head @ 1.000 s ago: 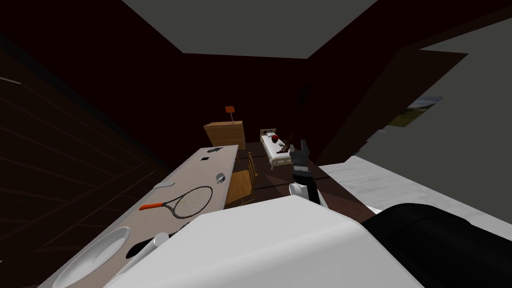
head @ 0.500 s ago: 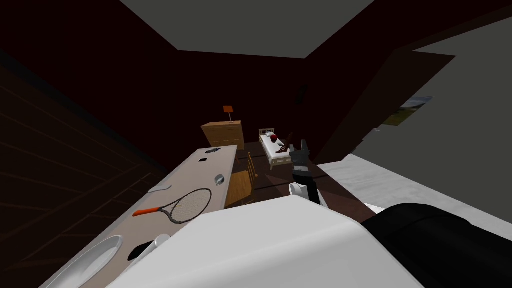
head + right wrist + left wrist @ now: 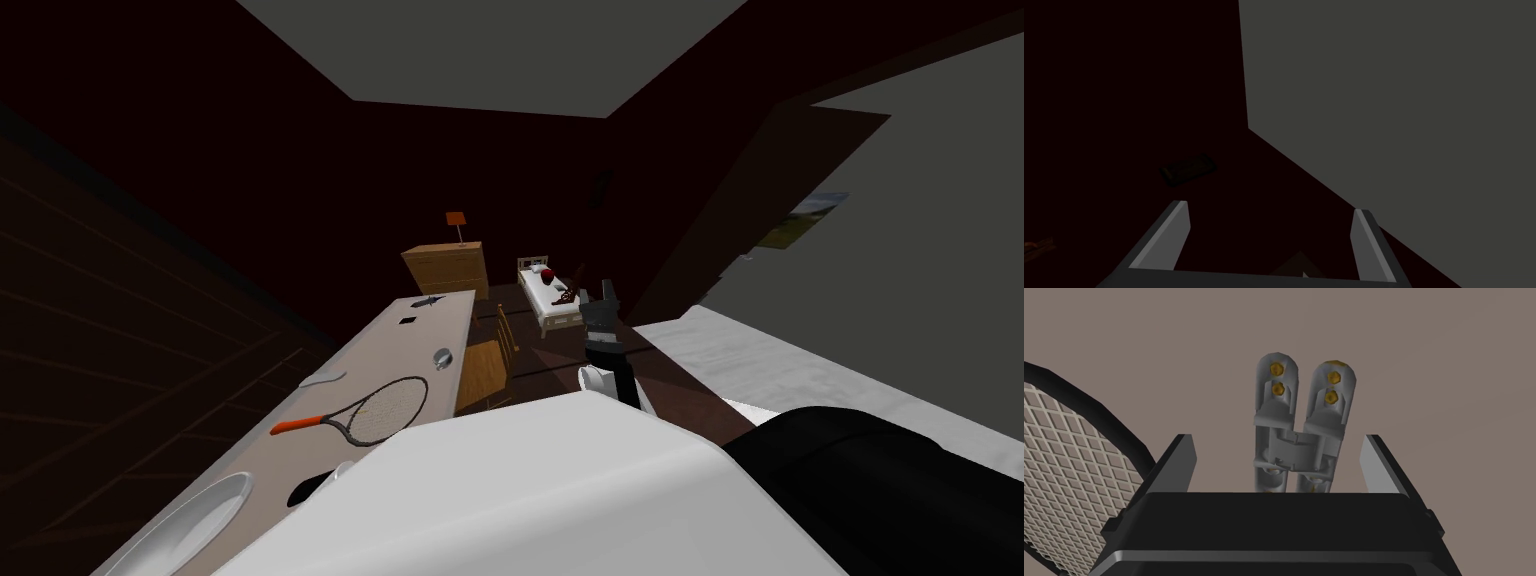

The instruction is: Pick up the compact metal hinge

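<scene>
The grey hinge (image 3: 1298, 433) lies on the taupe tabletop (image 3: 1424, 363) between the released left gripper (image 3: 1278, 439), with a racket (image 3: 1069, 453) just beside. The right gripper (image 3: 1271, 206) is released too.

Left gripper (image 3: 1278, 438) and right gripper (image 3: 1271, 206) — both spread wide apart.

the hinge (image 3: 1298, 433) has its near end hidden behind the dark box of the left jaws. that box also covers part of the racket (image 3: 1069, 453), whose head runs off the picture's edge. at the surface's (image 3: 395, 345) far end a dark speck (image 3: 408, 320) is too small to name. a white dish (image 3: 185, 520) at its near corner is cut off.
</scene>
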Robot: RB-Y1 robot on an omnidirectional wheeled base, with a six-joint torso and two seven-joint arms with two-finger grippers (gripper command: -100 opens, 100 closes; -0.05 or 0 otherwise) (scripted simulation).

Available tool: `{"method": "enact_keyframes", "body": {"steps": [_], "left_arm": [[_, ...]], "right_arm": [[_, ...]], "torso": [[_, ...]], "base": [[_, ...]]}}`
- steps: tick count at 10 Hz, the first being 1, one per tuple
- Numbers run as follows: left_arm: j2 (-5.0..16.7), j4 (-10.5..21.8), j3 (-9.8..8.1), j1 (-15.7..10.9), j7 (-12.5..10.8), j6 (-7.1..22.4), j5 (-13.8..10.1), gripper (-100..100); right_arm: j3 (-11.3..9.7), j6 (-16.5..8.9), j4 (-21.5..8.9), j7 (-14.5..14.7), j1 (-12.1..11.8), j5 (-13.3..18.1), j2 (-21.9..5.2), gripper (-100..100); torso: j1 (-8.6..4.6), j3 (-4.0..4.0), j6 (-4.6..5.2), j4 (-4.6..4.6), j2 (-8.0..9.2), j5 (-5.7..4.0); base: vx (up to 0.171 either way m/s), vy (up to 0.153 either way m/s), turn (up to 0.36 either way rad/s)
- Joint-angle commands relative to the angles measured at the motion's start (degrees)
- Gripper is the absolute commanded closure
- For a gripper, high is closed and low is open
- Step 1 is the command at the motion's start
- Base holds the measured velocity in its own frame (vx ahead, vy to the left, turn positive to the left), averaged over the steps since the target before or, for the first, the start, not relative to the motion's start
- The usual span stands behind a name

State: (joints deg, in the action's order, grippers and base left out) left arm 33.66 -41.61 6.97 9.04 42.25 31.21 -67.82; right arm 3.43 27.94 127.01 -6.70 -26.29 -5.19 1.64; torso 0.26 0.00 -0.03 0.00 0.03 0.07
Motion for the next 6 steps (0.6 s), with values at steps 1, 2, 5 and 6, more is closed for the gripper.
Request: {"method": "enact_keyframes", "body": {"steps": [1,2,5,6], "left_arm": [[0.0,0.0,0.00,0.0,0.0,0.0,0.0,100],[0.0,0.0,0.02,0.1,0.0,0.1,0.0,100],[0.0,0.0,0.07,0.1,0.1,0.1,0.0,100],[0.0,0.0,0.06,0.1,0.1,0.1,0.0,0]], "right_arm": [[0.0,0.0,0.0,0.0,0.0,0.0,0.0,0],[0.0,0.0,0.0,0.0,0.0,0.0,0.0,0],[0.0,0.0,0.0,0.0,0.0,0.0,0.0,0],[0.0,0.0,0.0,0.0,0.0,0.0,0.0,0]], "torso": [[0.00,0.00,0.00,0.00,0.00,0.00],[0.00,-0.02,0.04,0.03,-0.06,0.00],[-0.02,-0.01,-0.02,0.03,-0.05,-0.02],[-0.01,-0.01,-0.02,0.02,-0.06,-0.01]], "base": [[0.000,0.000,0.000],[0.000,0.000,0.000],[0.000,0.000,0.000],[0.000,0.000,0.000]]}}
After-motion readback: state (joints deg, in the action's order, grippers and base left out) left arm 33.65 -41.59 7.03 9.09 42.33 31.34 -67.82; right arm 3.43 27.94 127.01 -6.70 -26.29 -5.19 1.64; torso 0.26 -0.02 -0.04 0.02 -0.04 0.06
